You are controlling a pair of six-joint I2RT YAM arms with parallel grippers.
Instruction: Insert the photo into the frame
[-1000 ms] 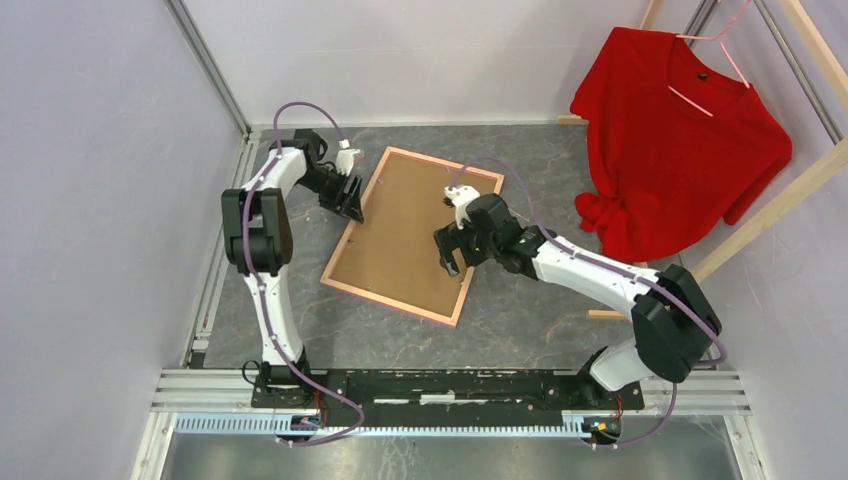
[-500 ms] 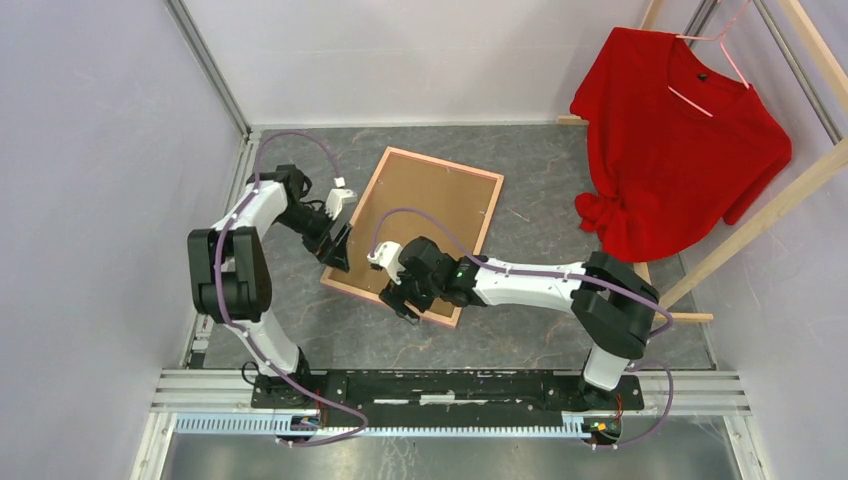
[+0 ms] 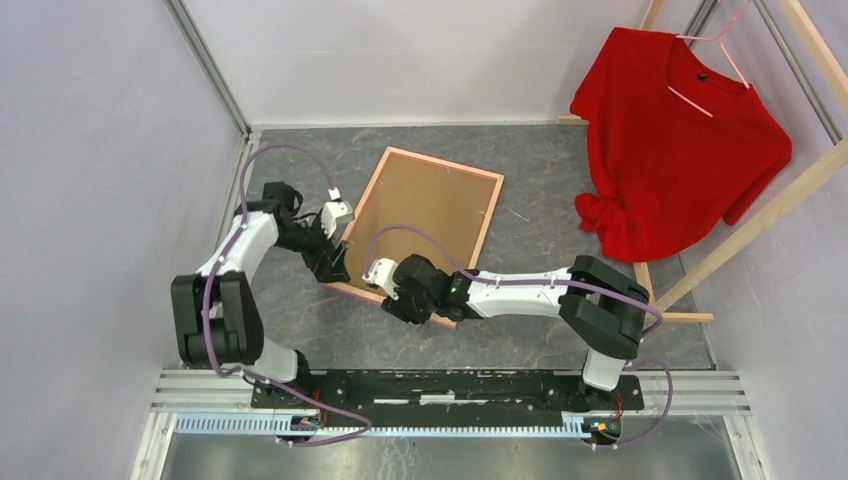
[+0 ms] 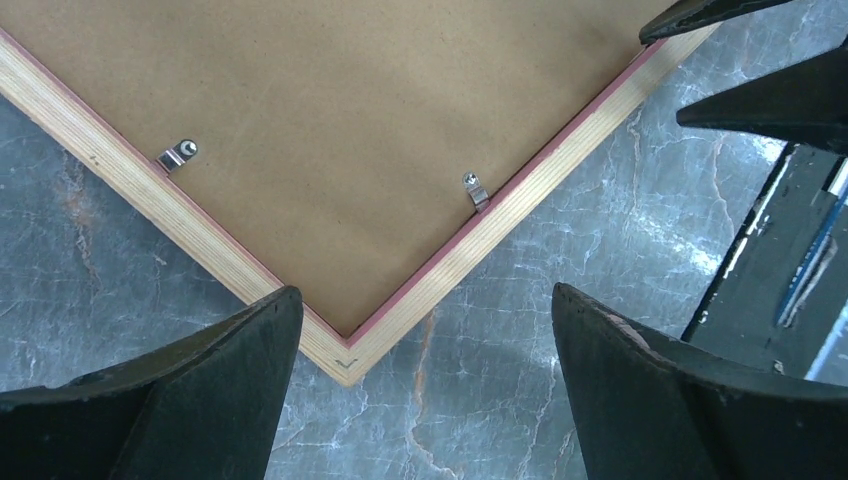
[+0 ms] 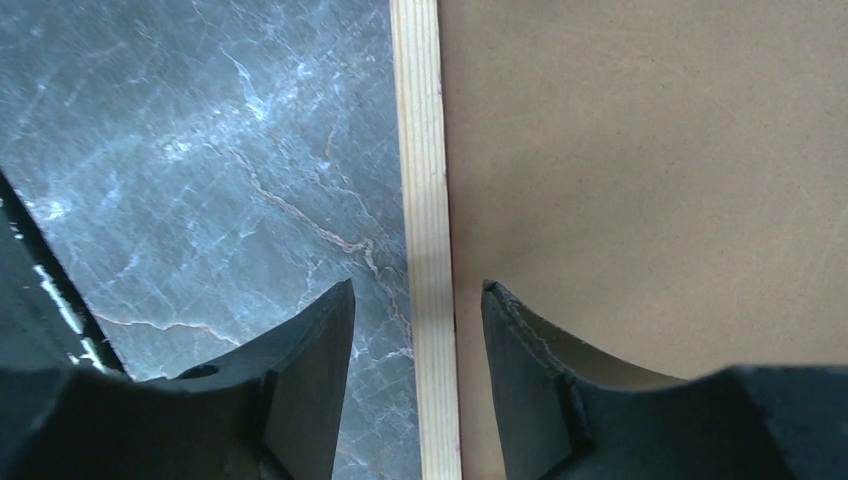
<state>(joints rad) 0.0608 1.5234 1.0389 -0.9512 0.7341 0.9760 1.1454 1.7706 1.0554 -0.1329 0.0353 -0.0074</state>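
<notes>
The left gripper hangs over the near-left corner of the frame, its jaws spread wide and holding nothing. In its wrist view that corner sits between the two fingers and clear of both.

The frame lies flat and face down on the grey marbled table, with the light wood rim and the brown backing board uppermost. The board is seated inside the rim. Two small metal clips sit at its edge, but I cannot tell whether they are turned to lock it.

The right gripper is at the frame's near edge. Its jaws are partly narrowed, one over the table and one over the board, with the rim between them. Bare gaps show on both sides, so it grips nothing.

The photo shows in no view. It may already lie under the backing, or it may be out of shot; the pictures do not settle which. If it is inside, what probably remains is securing the clips or turning the frame face up. If not, the board must come out first and nearly everything is left.

Far right, a red T-shirt hangs on a wooden rack, well apart from the work.
</notes>
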